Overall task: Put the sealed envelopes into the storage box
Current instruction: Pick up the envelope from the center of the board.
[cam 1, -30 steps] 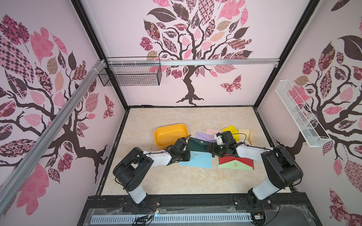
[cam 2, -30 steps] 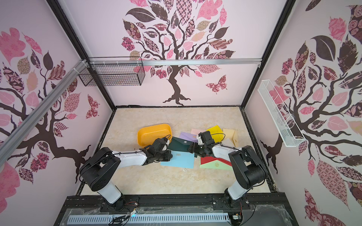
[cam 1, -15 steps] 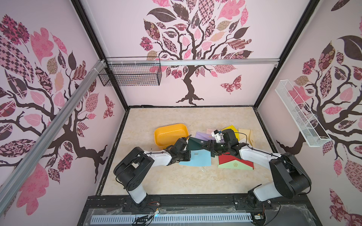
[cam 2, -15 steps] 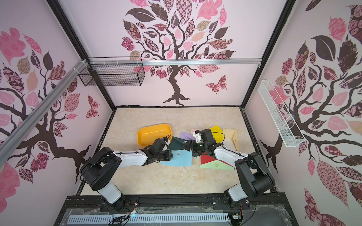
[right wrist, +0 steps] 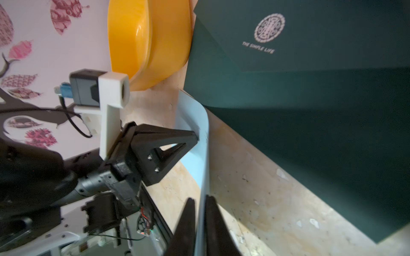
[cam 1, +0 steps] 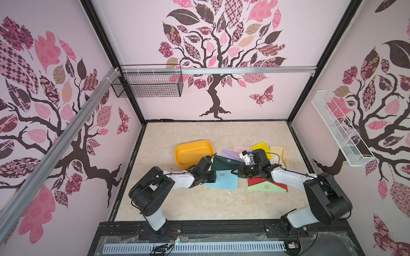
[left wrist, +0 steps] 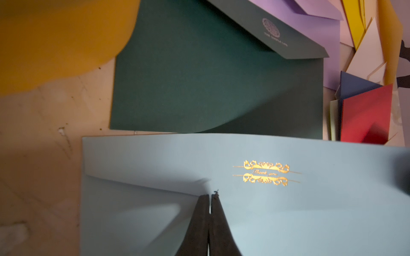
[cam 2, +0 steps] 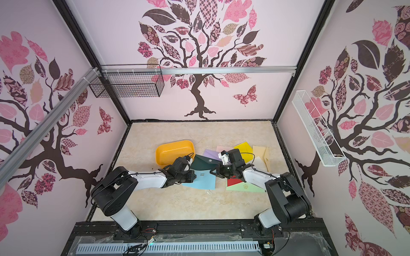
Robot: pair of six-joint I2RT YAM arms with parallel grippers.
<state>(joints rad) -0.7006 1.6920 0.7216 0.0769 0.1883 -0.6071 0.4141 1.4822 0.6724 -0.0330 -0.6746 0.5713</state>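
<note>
- left arm (cam 1: 177, 180): glossy white shell between bulky black joint housings, a thin black cable running along it.
- right arm (cam 1: 290, 177): the same white-and-black build, with a rounded black drum at the elbow.
- left gripper (left wrist: 210, 198): matte black; fingers (right wrist: 164, 137) cut as open triangles, two silver screws (right wrist: 157, 169) near the root.
- left wrist camera (right wrist: 85, 90): dark grey block on a white printed bracket, with a blue plug and a black lead behind.
- right gripper (right wrist: 200, 200): two black, tapering blades.
- right wrist camera (cam 1: 245, 155): on a white mount.
- base columns (cam 1: 155, 218): white, rounded.
</note>
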